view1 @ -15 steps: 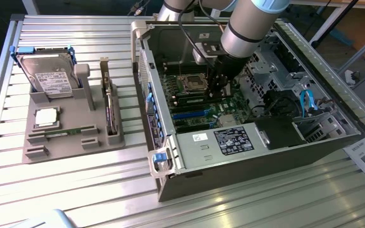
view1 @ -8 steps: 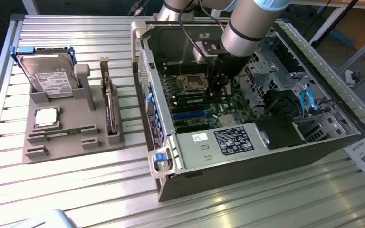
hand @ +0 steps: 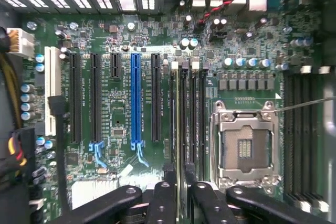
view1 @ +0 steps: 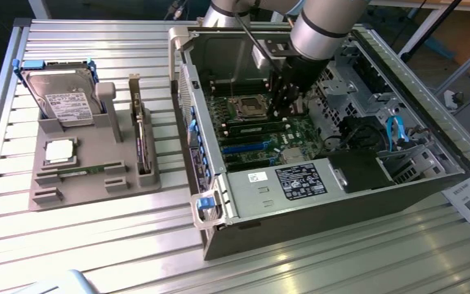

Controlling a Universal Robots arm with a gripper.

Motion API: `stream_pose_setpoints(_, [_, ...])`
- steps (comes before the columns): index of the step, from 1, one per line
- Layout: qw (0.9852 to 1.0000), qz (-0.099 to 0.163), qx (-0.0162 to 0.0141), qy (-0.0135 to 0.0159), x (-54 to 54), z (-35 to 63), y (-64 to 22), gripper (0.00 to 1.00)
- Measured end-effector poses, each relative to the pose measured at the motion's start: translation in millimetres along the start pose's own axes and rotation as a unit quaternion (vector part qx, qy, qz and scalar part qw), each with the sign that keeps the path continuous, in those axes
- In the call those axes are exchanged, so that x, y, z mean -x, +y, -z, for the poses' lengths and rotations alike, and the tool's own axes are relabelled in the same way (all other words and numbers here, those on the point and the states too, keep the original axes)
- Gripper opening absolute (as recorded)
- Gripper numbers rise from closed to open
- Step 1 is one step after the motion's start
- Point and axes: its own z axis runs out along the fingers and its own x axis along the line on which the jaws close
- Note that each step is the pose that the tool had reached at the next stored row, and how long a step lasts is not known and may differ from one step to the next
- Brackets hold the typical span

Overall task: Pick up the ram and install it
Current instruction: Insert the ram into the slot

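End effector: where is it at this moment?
In the exterior view the end effector is right of centre, inside the open computer case, over the memory slots beside the processor socket.

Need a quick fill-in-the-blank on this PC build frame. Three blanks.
1. The gripper is above the ___ inside the computer case.
2. The processor socket is ___.
3. The hard drive stands in the grey holder, on the exterior view's ___ of the case.
Missing words: motherboard; empty; left.
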Motion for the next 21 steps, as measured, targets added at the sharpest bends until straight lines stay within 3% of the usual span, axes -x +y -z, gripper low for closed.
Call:
stream_pose_setpoints(2, [1.0,0.0,0.0001,0.0002,0.8,12.4,0.5,0.19])
stream_pose_setpoints(13, [1.0,0.0,0.0012,0.0001,3.6,56.2,2.3,0.19])
stream_pose_setpoints(19, [1.0,0.0,0.002,0.0001,4.1,64.1,2.6,0.19])
stream_pose_setpoints(21, [1.0,0.0,0.0029,0.0001,4.6,71.3,2.9,0.19])
